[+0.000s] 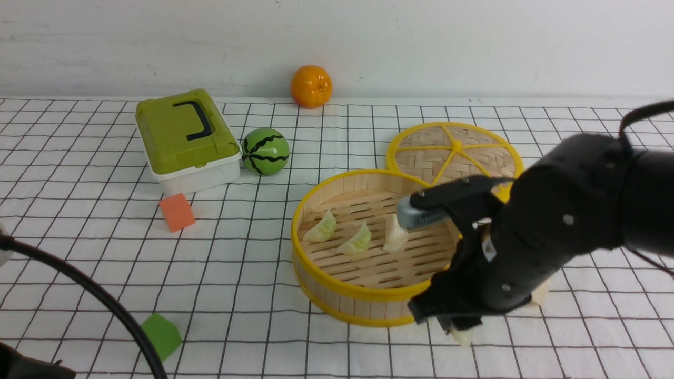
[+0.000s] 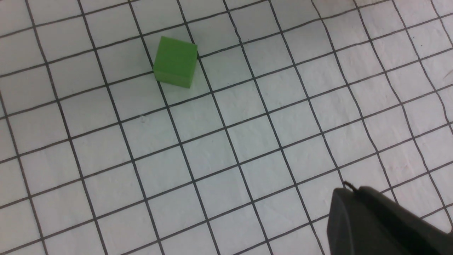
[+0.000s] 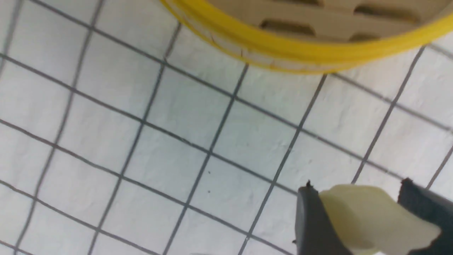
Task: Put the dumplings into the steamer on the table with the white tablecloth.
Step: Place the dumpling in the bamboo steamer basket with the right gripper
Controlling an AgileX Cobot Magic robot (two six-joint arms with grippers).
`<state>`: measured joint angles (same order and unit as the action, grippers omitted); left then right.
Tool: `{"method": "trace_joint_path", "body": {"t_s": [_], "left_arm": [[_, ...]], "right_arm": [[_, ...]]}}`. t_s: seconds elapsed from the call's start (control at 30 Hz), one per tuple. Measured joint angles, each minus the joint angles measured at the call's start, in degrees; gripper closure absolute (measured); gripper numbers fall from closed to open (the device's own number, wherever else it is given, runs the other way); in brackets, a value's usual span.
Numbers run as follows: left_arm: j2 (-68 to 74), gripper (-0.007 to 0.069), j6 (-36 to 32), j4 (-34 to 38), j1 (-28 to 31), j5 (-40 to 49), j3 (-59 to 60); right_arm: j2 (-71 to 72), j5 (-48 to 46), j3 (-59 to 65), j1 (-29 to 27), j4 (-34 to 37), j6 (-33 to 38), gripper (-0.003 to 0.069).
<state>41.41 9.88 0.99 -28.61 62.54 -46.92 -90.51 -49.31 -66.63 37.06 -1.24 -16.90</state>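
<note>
The round bamboo steamer [image 1: 337,287] stands mid-table on the white tablecloth [image 1: 79,237] with three dumplings inside [image 1: 320,227] [image 1: 357,242] [image 1: 395,234]. My right gripper [image 1: 457,325] is low at the steamer's front right, just outside its wall. It is shut on a cream dumpling [image 3: 368,216], held between both fingers [image 3: 311,219] just above the cloth. That dumpling [image 1: 464,337] peeks out under the arm in the front view. Another dumpling [image 1: 541,296] lies on the cloth, mostly hidden behind the arm. My left gripper [image 2: 345,191] is shut and empty over bare cloth.
The steamer's woven lid [image 1: 455,150] lies flat behind it. At the back left are a green lidded box [image 1: 184,137], a toy watermelon [image 1: 266,151] and an orange [image 1: 311,86]. An orange cube [image 1: 177,211] and a green cube [image 1: 162,334] [image 2: 175,62] lie on the left.
</note>
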Motion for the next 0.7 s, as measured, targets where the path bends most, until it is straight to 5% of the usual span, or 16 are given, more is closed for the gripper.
{"method": "trace_joint_path", "body": {"t_s": [0.7], "left_arm": [[0.0,0.0636,0.0,0.0,0.0,-1.1,0.0]], "right_arm": [[-26.1,-2.7,-27.3,0.0,-3.4,2.4,0.0363]]}}
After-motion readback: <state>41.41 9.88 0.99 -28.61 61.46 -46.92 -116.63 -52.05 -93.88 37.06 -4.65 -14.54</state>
